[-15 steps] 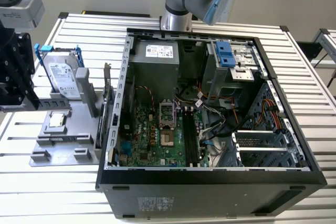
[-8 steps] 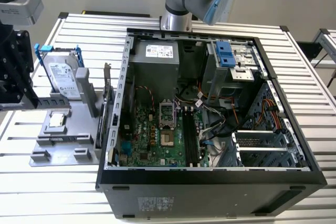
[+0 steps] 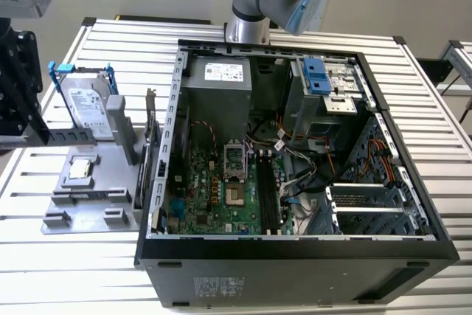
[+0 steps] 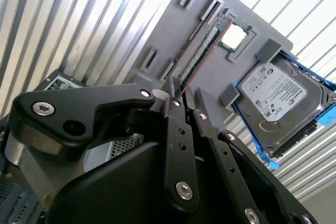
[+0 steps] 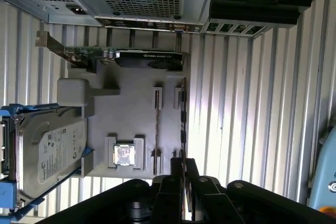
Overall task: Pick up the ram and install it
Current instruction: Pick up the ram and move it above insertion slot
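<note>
the ram (image 4: 203,51), held between the gripper's closed fingers (image 4: 173,124) above the fixture, could be clipped or tipped if moved off-line.

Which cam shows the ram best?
Second wrist view: the ram shows its face and length, held in the gripper above the fixture. First wrist view sees it edge-on, a thin line; exterior view, a good part of its face.

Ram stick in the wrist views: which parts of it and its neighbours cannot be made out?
Thin, dark, long ram stick: in both wrist views its near end is hidden behind the black gripper, so the exact point of contact cannot be judged.
Silver hard drive in its blue bracket: first wrist view, cut off by the picture's edge.
</note>
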